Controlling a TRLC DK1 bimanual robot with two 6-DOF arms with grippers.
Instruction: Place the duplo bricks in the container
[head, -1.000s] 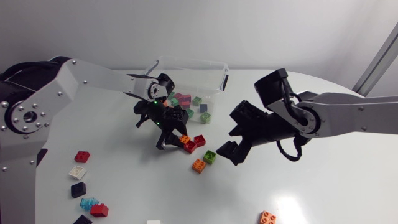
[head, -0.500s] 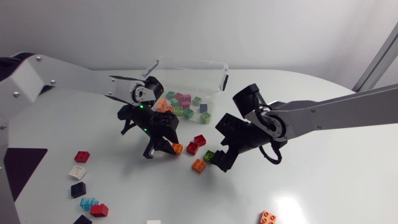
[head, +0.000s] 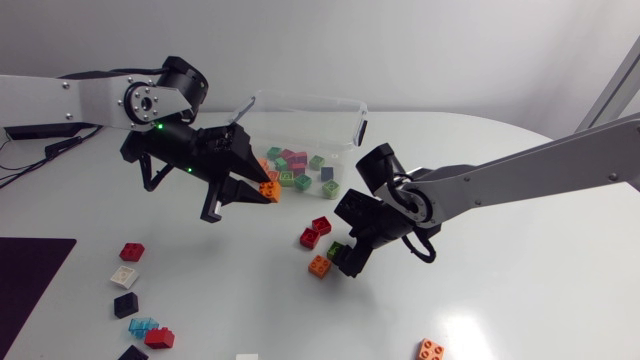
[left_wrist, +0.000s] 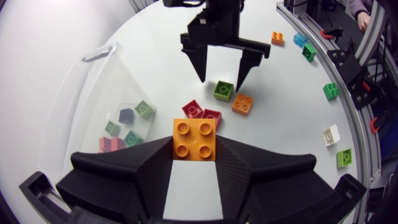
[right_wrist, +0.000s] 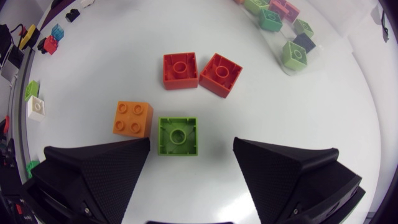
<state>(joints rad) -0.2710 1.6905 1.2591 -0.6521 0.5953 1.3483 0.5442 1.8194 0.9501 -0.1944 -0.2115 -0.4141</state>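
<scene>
Now my left gripper (head: 260, 193) clamps the square orange plastic brick (head: 269, 188); the clear plastic container (head: 300, 98) lies toward two o'clock, seen from overhead.

Container (head: 356, 124): top open to you from above; clear walls all round.
Your left hand (left_wrist: 194, 146): gap filled by the held orange brick (left_wrist: 194, 137); your right hand (left_wrist: 221, 81) stands straight ahead of it, container off to one side.
Your right hand: fingers apart, green brick (right_wrist: 178, 135) at the gap's mouth, orange brick (right_wrist: 132, 118) just beside one finger, red bricks (right_wrist: 180, 70) ahead.
Right side of the counter (head: 520, 290): broad stretch to pass over, lone orange brick (head: 431, 349) near its front edge.
</scene>
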